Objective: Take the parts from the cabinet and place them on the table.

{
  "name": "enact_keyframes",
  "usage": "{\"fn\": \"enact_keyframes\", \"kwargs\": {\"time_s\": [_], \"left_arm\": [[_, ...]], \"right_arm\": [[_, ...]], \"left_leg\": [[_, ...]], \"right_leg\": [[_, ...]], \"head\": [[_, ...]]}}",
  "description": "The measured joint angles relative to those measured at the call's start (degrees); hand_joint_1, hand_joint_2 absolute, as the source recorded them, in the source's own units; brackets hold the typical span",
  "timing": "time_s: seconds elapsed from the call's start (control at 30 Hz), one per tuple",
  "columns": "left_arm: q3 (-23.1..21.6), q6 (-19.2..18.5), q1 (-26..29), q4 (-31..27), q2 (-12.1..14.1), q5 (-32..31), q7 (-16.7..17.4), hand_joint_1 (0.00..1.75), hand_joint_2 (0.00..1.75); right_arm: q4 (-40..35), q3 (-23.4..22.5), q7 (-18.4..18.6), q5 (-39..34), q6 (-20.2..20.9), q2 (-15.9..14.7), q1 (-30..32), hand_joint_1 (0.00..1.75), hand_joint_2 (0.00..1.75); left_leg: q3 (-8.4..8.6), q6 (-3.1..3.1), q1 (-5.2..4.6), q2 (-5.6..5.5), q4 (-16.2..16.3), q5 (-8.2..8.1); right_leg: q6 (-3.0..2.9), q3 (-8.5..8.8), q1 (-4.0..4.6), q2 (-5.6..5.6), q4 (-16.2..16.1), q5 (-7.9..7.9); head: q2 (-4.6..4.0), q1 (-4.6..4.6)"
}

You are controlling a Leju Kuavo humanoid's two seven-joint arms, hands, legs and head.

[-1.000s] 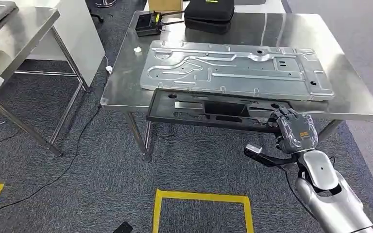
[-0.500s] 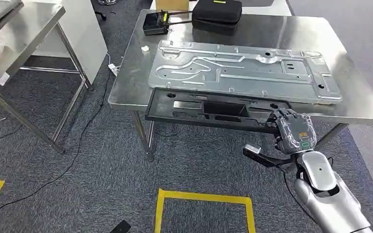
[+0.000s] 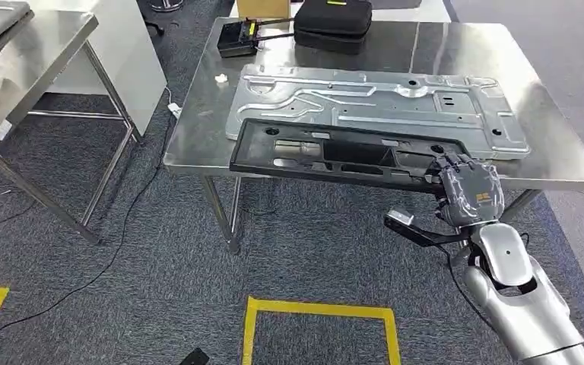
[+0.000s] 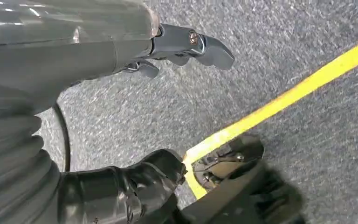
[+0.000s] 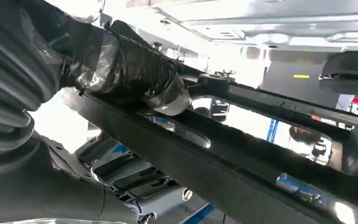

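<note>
A long black plastic frame part (image 3: 334,156) lies level over the steel table's (image 3: 563,156) front edge, partly over the big silver stamped metal panel (image 3: 372,106) that rests flat on the table. My right hand (image 3: 468,190) grips the frame's right end. In the right wrist view the thumb (image 5: 135,74) wraps over the black frame (image 5: 242,154). My left hand (image 4: 135,116) hangs over the carpet with its fingers apart and nothing in it.
A black case (image 3: 332,23) and a small black radio (image 3: 236,38) sit at the table's far edge. A second steel table (image 3: 23,68) stands at the left. Yellow tape (image 3: 319,315) and a black cable (image 3: 114,251) lie on the carpet.
My right hand has lifted the black frame a little higher over the table's front edge, so it now overlaps the silver panel. The view shifted a little.
</note>
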Motion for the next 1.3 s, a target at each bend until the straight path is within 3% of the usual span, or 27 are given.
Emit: {"fn": "enact_keyframes", "kwargs": {"time_s": [0.03, 0.1, 0.17, 0.23, 0.3, 0.33, 0.37, 0.4, 0.47, 0.5, 0.53, 0.63, 0.67, 0.7, 0.73, 0.8, 0.83, 0.87, 0.9, 0.97, 1.0, 1.03, 1.13, 1.2, 1.23, 1.3], "left_arm": [[0.0, 0.0, -0.1, 0.0, 0.0, 0.0, 0.0, 0.00, 1.75], [0.0, 0.0, 0.1, 0.0, -0.1, 0.0, 0.0, 0.00, 1.75], [0.0, 0.1, 0.0, 0.0, -0.1, 0.0, 0.1, 0.00, 1.75], [0.0, 0.1, -0.2, 0.0, -0.1, 0.0, 0.2, 0.00, 1.75], [0.0, 0.1, -0.1, 0.0, -0.1, -0.1, 0.3, 0.00, 1.75], [0.0, 0.1, 0.0, 0.0, -0.1, -0.1, 0.4, 0.00, 1.75], [0.0, 0.1, 0.0, 0.0, -0.1, -0.1, 0.5, 0.00, 1.75], [0.0, 0.1, 0.0, 0.0, -0.1, 0.0, 0.5, 0.00, 1.75], [0.0, 0.1, -0.1, 0.0, -0.2, -0.1, 0.5, 0.00, 1.75], [0.0, 0.1, -0.1, 0.0, -0.3, 0.0, 0.5, 0.00, 1.75], [0.0, 0.1, -0.2, 0.0, -0.3, 0.0, 0.5, 0.00, 1.75], [0.0, 0.0, -0.1, 0.0, -0.3, 0.0, 0.5, 0.00, 1.75], [0.0, 0.0, -0.1, 0.0, -0.3, 0.0, 0.5, 0.00, 1.75], [0.0, 0.1, -0.2, 0.0, -0.3, 0.0, 0.5, 0.00, 1.75], [0.0, 0.1, -0.2, 0.0, -0.2, 0.0, 0.5, 0.00, 1.75], [0.0, 0.1, -0.2, 0.0, -0.2, 0.0, 0.5, 0.00, 1.75], [0.0, 0.1, -0.1, 0.0, -0.2, 0.0, 0.5, 0.00, 1.75], [0.0, 0.1, 0.0, 0.0, -0.2, 0.0, 0.5, 0.00, 1.75], [0.0, 0.1, 0.0, 0.0, -0.2, 0.0, 0.5, 0.00, 1.75], [0.0, 0.1, 0.0, 0.0, -0.2, 0.0, 0.5, 0.00, 1.75], [0.0, 0.1, 0.0, 0.0, -0.2, 0.0, 0.5, 0.00, 1.75], [0.0, 0.1, -0.1, 0.0, -0.2, 0.0, 0.5, 0.00, 1.75], [0.0, 0.1, 0.1, 0.0, -0.2, 0.0, 0.5, 0.00, 1.75], [0.1, 0.1, 0.1, 0.0, -0.2, 0.0, 0.5, 0.00, 1.75], [0.1, 0.1, 0.0, 0.0, -0.1, 0.0, 0.5, 0.00, 1.75], [0.1, 0.1, -0.1, 0.0, -0.2, 0.0, 0.4, 0.00, 1.75]], "right_arm": [[0.0, 0.0, 0.0, 0.0, 0.0, 0.0, 0.0, 1.75, 1.75], [0.0, 0.0, -0.1, 0.0, 0.0, 0.0, 0.0, 1.75, 1.75], [0.0, 0.0, -0.1, 0.0, 0.0, 0.0, 0.0, 1.75, 1.75], [0.0, 0.0, -0.1, 0.0, 0.1, 0.0, -0.1, 1.75, 1.75], [0.1, 0.0, -0.1, 0.0, 0.1, 0.0, 0.0, 1.75, 1.75], [0.1, 0.0, -0.1, 0.0, 0.1, 0.0, 0.1, 1.75, 1.75], [0.2, 0.0, -0.1, 0.0, 0.1, 0.0, 0.3, 1.75, 1.75], [0.2, 0.0, -0.1, 0.0, 0.1, 0.0, 0.3, 1.75, 1.75], [0.2, 0.0, -0.1, 0.0, 0.1, 0.0, 0.2, 1.75, 1.75], [0.2, 0.0, -0.1, 0.0, 0.1, 0.0, 0.1, 1.75, 1.75], [0.2, 0.0, -0.1, 0.0, 0.1, 0.0, 0.2, 1.75, 1.75], [0.2, 0.0, -0.1, 0.0, 0.1, 0.0, 0.3, 1.75, 1.75], [0.2, 0.0, -0.1, 0.0, 0.1, 0.0, 0.4, 1.75, 1.75], [0.2, 0.0, -0.1, 0.0, 0.1, 0.0, 0.4, 1.75, 1.75], [0.2, 0.0, -0.1, 0.0, 0.1, 0.0, 0.4, 1.75, 1.75], [0.2, 0.0, -0.1, 0.0, 0.1, 0.1, 0.5, 1.75, 1.75], [0.2, 0.0, -0.1, 0.0, 0.1, 0.1, 0.5, 1.75, 1.75], [0.2, 0.0, -0.1, 0.0, 0.1, 0.1, 0.7, 1.75, 1.75], [0.2, 0.0, -0.1, 0.0, 0.1, 0.1, 0.8, 1.75, 1.75], [0.2, 0.0, -0.1, 0.0, 0.1, 0.1, 1.0, 1.75, 1.75], [0.2, 0.0, -0.1, 0.0, 0.1, 0.1, 1.0, 1.75, 1.75], [0.2, 0.0, -0.1, 0.0, 0.1, 0.1, 1.0, 1.75, 1.75], [0.2, 0.0, -0.1, 0.0, 0.1, 0.2, 1.0, 1.75, 1.75], [0.2, -0.1, -0.1, 0.0, 0.1, 0.2, 1.2, 1.75, 1.75], [0.2, -0.1, -0.1, 0.0, 0.1, 0.2, 1.1, 1.75, 1.75], [0.2, -0.1, -0.1, 0.0, 0.1, 0.2, 1.3, 1.75, 1.75]], "left_leg": [[-0.05, 0.72, -0.26, -0.15, -0.3, 0.21], [-0.15, 1.34, -0.51, -0.18, -0.3, 0.28], [0.08, 2.16, -0.12, -0.14, -0.9, 0.75], [0.02, 2.73, -0.15, -0.14, -0.9, 0.77], [0.01, 2.97, -0.42, -0.10, -0.9, 0.68], [0.01, 3.02, -0.54, -0.10, -0.9, 0.66], [0.09, 3.11, -0.70, -0.12, -0.9, 0.60], [0.18, 3.14, -0.85, -0.16, -0.9, 0.56], [0.49, 3.15, -1.07, -0.24, -0.9, 0.42], [0.39, 3.09, -1.12, -0.23, -0.9, 0.34], [0.13, 2.90, -1.47, -0.29, -0.6, 0.29], [0.27, 2.10, -1.21, -0.11, -1.1, 0.48], [0.02, 1.75, -1.48, -0.09, -0.8, -0.02], [-0.24, 1.38, -1.39, -0.01, 0.4, -0.90], [-1.65, 1.15, -1.27, 0.01, 3.5, -2.83], [-6.08, 0.68, -0.89, 0.02, 12.4, -6.64], [-7.99, 0.50, -0.79, 0.03, 15.9, -7.45], [-8.61, 0.42, -0.70, 0.03, 16.7, -6.80], [-7.83, 0.41, -0.59, 0.04, 14.6, -4.88], [-3.25, 0.64, -0.49, 0.05, 4.9, 0.53], [-1.47, 0.90, -0.49, 0.05, 0.9, 1.87], [-0.51, 1.07, -0.73, 0.00, -0.8, 0.85], [-0.67, 2.04, -0.95, -0.09, -0.5, 0.70], [0.09, 2.76, -0.51, -0.06, -1.4, 0.97], [0.23, 3.06, -0.51, -0.05, -1.4, 0.87], [0.36, 3.57, -0.62, -0.06, -1.4, 0.53]], "right_leg": [[0.41, -0.26, 0.25, 0.06, 0.2, 0.06], [0.92, -0.13, 0.07, 0.05, -0.3, 0.36], [1.47, -0.20, -0.15, -0.05, 0.1, -0.27], [1.61, -2.76, -0.07, -0.02, 5.7, -3.84], [1.69, -7.19, 0.09, -0.02, 14.9, -7.61], [1.62, -8.51, 0.12, -0.02, 17.4, -8.05], [1.40, -8.73, 0.21, -0.02, 17.3, -6.83], [1.06, -7.42, 0.30, -0.02, 14.2, -4.50], [0.03, -2.50, 0.73, -0.02, 4.0, 0.69], [-0.67, -1.12, 1.08, -0.07, 0.9, 0.70], [-0.67, -0.85, 1.30, -0.12, -0.1, 0.61], [-0.84, -0.96, 1.49, 0.06, -0.1, 0.64], [-1.27, -0.38, 0.50, -0.05, -1.0, 1.07], [-1.41, -0.03, 0.62, -0.11, -1.4, 1.12], [-1.50, 0.05, 0.59, -0.20, -1.4, 1.12], [-1.71, 0.09, 0.62, -0.28, -1.3, 0.99], [-1.73, 0.09, 0.62, -0.27, -1.3, 0.94], [-1.72, 0.12, 0.61, -0.24, -1.2, 0.86], [-1.66, 0.25, 0.60, -0.20, -1.2, 0.68], [-1.28, 0.69, 0.57, -0.10, -0.9, 0.20], [-1.01, 0.73, 0.57, -0.10, -0.7, -0.09], [-0.51, 0.46, 1.08, 0.04, -0.2, -0.45], [0.21, 0.60, 0.84, -0.02, -0.5, -0.45], [0.80, 0.36, 0.62, -0.02, 0.6, -1.34], [0.88, -0.69, 0.61, -0.03, 2.7, -2.65], [1.23, -6.09, 0.59, 0.01, 12.5, -6.66]], "head": [[0.00, 0.11], [0.00, 0.07], [0.00, 0.09], [0.00, 0.09], [0.00, 0.09], [0.00, 0.09], [0.00, 0.09], [0.00, 0.09], [0.00, 0.09], [0.00, 0.09], [0.00, 0.04], [0.00, 0.04], [0.00, 0.06], [0.00, 0.05], [0.00, 0.00], [0.00, 0.02], [0.00, 0.00], [0.00, 0.02], [0.00, 0.00], [0.00, 0.00], [0.00, 0.04], [0.00, 0.00], [0.00, 0.04], [0.00, 0.09], [0.00, 0.04], [0.00, 0.04]]}}
